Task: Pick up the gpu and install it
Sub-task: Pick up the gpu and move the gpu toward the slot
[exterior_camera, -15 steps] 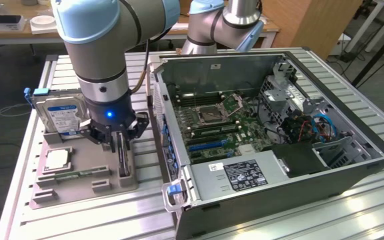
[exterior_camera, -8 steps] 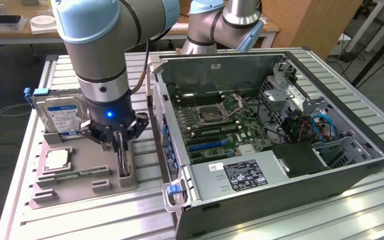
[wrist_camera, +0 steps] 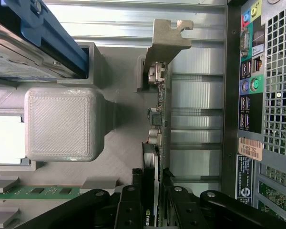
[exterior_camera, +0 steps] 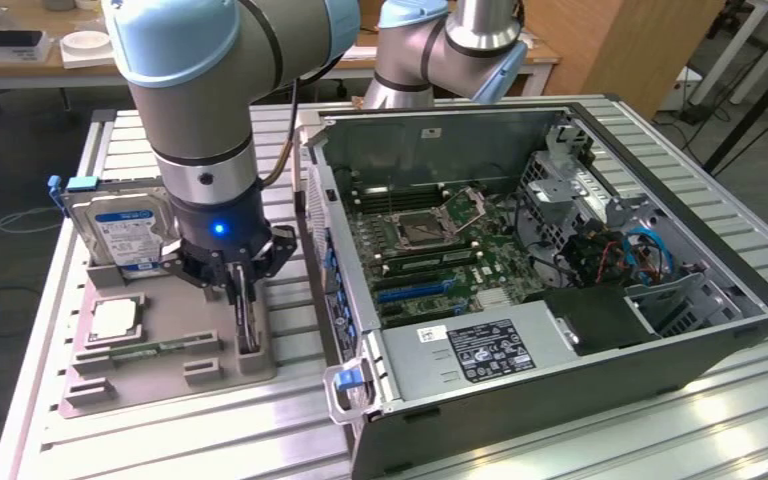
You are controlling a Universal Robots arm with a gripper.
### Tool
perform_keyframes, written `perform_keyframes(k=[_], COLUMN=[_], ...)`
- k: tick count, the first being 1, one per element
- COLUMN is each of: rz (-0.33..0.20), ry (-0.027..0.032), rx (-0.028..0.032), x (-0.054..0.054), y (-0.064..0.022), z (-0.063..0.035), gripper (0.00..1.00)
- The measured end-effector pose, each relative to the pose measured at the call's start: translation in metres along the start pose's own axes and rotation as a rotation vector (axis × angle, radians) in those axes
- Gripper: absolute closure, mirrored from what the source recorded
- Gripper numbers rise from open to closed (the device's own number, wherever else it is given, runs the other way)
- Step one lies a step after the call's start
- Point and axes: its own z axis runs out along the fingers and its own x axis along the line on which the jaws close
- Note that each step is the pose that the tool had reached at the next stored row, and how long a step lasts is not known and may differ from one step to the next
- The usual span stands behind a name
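Saw the hand (exterior_camera: pixel 240 288) narrow, clamped across the gpu (exterior_camera: pixel 245 325), standing on edge in the holder (exterior_camera: pixel 157 375) on the surface (exterior_camera: pixel 197 435), at 9 o'clock from the case (exterior_camera: pixel 704 400) in the exterior view. Judged the card straight beneath the hand, long axis running 12 to 6.

We see a ribbed metal table (exterior_camera: pixel 157 440), with light glaring off its slats toward the exterior view's right. Behind it stands a wooden desk (exterior_camera: pixel 11 72). Further to that view's right are a wooden panel (exterior_camera: pixel 624 45) and white furniture legs (exterior_camera: pixel 758 45). A loose cable (exterior_camera: pixel 4 222) lies on the grey floor (exterior_camera: pixel 11 270).
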Motion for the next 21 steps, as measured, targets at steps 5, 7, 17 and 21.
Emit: perform_keyframes(k=[5, 7, 17, 21], rz=[0.000, 0.000, 0.000, 0.000], ry=[0.0001, 0.0001, 0.0000, -0.0001], rx=[-0.0001, -0.0001, -0.0001, -0.0002], x=[0.0000, 0.0000, 0.0000, -0.0001], y=[0.0000, 0.0000, 0.0000, 0.0002], z=[0.0000, 0.0000, 0.0000, -0.0035], gripper=[0.74, 0.74, 0.74, 0.74])
